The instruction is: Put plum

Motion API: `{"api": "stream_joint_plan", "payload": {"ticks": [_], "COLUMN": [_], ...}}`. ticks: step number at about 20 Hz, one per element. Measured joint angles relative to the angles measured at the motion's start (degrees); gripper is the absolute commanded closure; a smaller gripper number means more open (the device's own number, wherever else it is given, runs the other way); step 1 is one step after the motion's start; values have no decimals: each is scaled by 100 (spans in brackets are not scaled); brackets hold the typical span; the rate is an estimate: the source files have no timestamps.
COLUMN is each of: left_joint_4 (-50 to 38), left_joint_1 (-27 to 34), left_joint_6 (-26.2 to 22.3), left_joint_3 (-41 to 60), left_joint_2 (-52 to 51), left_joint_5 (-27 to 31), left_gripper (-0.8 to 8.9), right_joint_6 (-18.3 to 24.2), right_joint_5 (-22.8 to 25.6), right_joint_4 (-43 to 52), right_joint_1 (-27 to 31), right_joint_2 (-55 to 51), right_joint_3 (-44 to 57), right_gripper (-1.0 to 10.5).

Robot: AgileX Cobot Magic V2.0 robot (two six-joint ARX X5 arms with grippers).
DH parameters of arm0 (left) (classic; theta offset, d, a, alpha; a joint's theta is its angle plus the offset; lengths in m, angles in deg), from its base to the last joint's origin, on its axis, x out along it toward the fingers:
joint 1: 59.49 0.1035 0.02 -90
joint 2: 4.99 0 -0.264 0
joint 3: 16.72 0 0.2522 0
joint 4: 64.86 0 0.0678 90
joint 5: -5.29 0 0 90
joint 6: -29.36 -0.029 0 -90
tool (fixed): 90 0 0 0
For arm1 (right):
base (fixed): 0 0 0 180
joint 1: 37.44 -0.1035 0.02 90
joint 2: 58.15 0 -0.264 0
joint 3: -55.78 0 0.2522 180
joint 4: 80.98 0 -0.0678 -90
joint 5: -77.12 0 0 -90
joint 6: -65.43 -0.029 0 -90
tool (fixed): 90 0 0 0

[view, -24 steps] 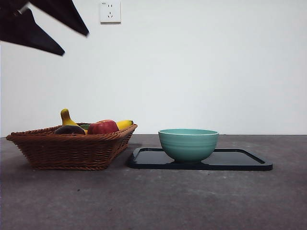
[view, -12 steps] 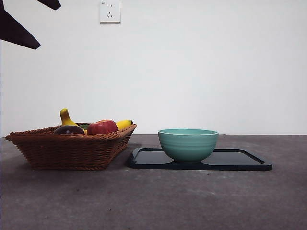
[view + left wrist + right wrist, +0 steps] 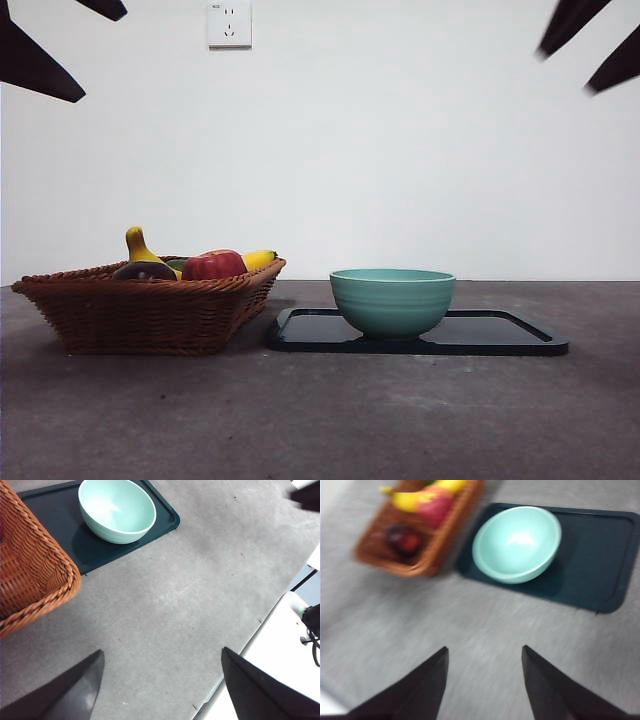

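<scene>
Well, nothing has been picked up yet. In the front view the plum (image 3: 144,270) lies in the wicker basket (image 3: 150,315) on the left, its dark top just showing over the rim beside the red apple (image 3: 213,265) and the bananas (image 3: 138,246). To the right of the basket stands the green bowl (image 3: 392,300) on a black tray (image 3: 500,335), and the bowl looks empty.

In the left wrist view the left gripper (image 3: 160,685) hangs high over bare table with its jaws spread wide and nothing between them; only the basket's corner and the bowl on its tray show beyond.

The right wrist view is blurred, but the right gripper (image 3: 485,680) also has parted, empty jaws, looking down on basket, bowl and tray, the plum at the basket's near end. I'd judge the whole job remains: reach in, grasp, carry, presumably to the bowl.
</scene>
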Motion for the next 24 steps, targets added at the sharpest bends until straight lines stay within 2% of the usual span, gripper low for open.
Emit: {"api": "stream_joint_plan", "payload": {"ticks": [7,12,18,22,24], "left_joint_4": [0,0,7,15,13], "left_joint_1": [0,0,0,0,0], "left_joint_6": [-17,-17,-17,-17,-17], "left_joint_3": [0,0,0,0,0], "left_joint_2": [0,0,0,2,2], "left_joint_5": [0,0,0,0,0], "left_gripper": [440,440,440,440,440], "right_joint_6": [496,739,765,780,782], "right_joint_5": [-118,-133,-129,-170,-170], "right_joint_4": [81,157,710,953,1062], "right_joint_1": [758,938,942,935,905], "right_joint_2": [2618,4094,5237,5633,5700], "right_joint_3": [-1617,-2452,-2549,-2549,-2549], "right_gripper": [671,672,672,681,785]}}
